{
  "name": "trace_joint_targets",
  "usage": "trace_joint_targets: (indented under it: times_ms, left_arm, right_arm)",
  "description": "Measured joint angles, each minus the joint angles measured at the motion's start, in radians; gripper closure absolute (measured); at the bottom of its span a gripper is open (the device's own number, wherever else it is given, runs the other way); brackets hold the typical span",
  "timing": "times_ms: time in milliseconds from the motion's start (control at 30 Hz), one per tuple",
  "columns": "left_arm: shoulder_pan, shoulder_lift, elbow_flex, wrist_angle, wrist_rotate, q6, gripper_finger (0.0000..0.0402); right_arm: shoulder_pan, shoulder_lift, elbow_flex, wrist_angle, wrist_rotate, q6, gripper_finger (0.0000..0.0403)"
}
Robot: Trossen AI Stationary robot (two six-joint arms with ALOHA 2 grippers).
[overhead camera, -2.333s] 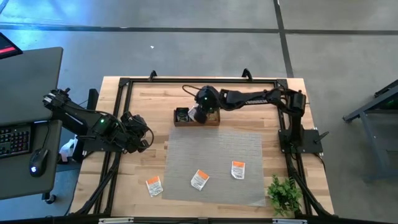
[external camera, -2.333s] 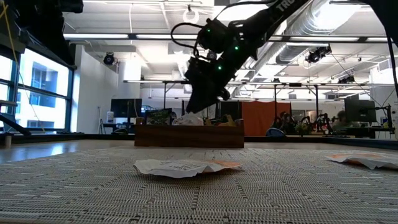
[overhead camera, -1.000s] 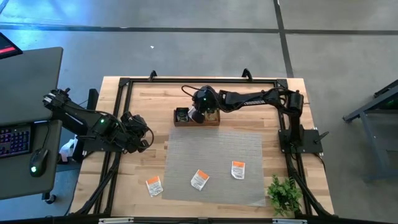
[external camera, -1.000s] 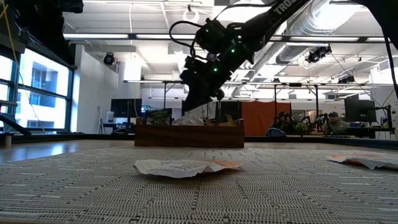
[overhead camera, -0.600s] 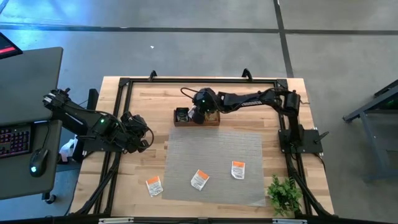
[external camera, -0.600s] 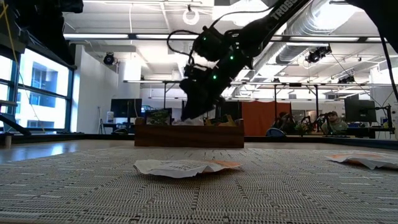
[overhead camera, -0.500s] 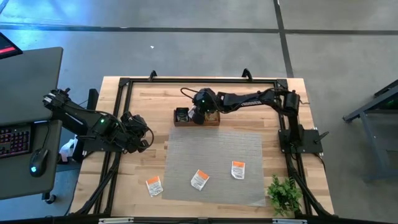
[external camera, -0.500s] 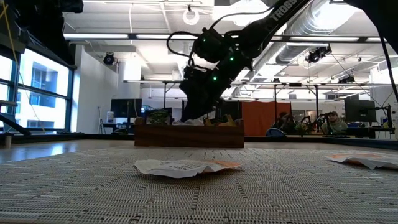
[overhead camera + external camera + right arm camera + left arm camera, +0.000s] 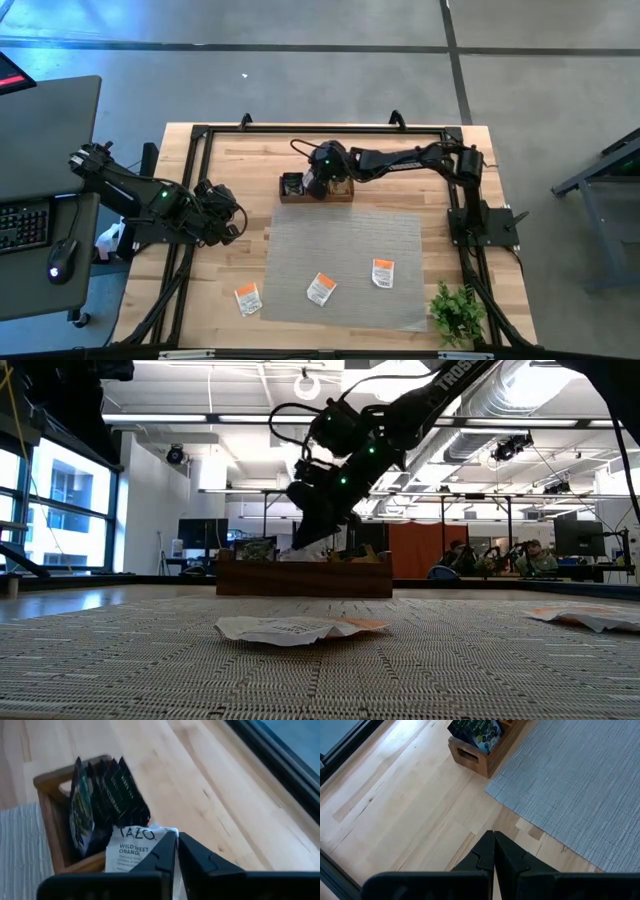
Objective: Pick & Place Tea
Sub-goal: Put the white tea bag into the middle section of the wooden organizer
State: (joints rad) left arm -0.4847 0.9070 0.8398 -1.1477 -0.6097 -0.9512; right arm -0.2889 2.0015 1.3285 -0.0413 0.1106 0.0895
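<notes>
The brown wooden box (image 9: 316, 189) stands on the far side of the grey mat (image 9: 345, 245). Black tea sachets (image 9: 107, 795) stand in its end compartment, and white-and-orange ones (image 9: 131, 847) in the one beside it. My right gripper (image 9: 177, 837) slants down over the box (image 9: 303, 577), fingers shut, tips at the top edge of a white-and-orange sachet. Three white-and-orange sachets (image 9: 247, 298) (image 9: 320, 288) (image 9: 382, 273) lie flat near the table's near edge. My left gripper (image 9: 494, 837) waits shut above bare wood at the table's left. My right gripper has its shut fingertips (image 9: 167, 842) at the top right corner of the standing white-and-orange sachet (image 9: 160, 831), coming slanting down from the table's right. The fingers hide that spot, so I cannot tell whether they touch the sachet.
A small green plant (image 9: 457, 312) stands at the near right corner. A black metal frame (image 9: 205, 135) runs around the tabletop. In the low view, one sachet (image 9: 290, 627) lies in front of the box and another (image 9: 590, 617) at the right.
My right gripper's tips have sunk a little toward the box and edged toward the table's left; they now stand at the tops of the white-and-orange sachets.
</notes>
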Motion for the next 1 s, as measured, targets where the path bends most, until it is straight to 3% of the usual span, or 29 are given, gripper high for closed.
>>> trace_joint_targets:
  times_ms: [433,567,733,833,1000]
  left_arm:
    - [0.000,0.000,0.000,-0.003,0.003,0.000,0.0401]
    - [0.000,0.000,0.000,-0.002,0.003,0.000,0.0401]
    - [0.000,0.000,0.000,-0.002,0.002,0.000,0.0401]
    - [0.000,0.000,0.000,-0.002,0.001,0.000,0.0401]
    - [0.000,0.000,0.000,0.002,0.001,0.000,0.0401]
  right_arm:
    - [0.036,-0.102,0.002,-0.109,0.092,0.125,0.0400]
    - [0.080,-0.102,-0.032,-0.121,0.230,0.222,0.0399]
    - [0.143,-0.100,-0.112,0.080,0.515,0.271,0.0399]
    - [0.160,-0.100,-0.167,0.240,0.530,0.291,0.0401]
    - [0.168,-0.100,-0.234,0.288,0.536,0.370,0.0400]
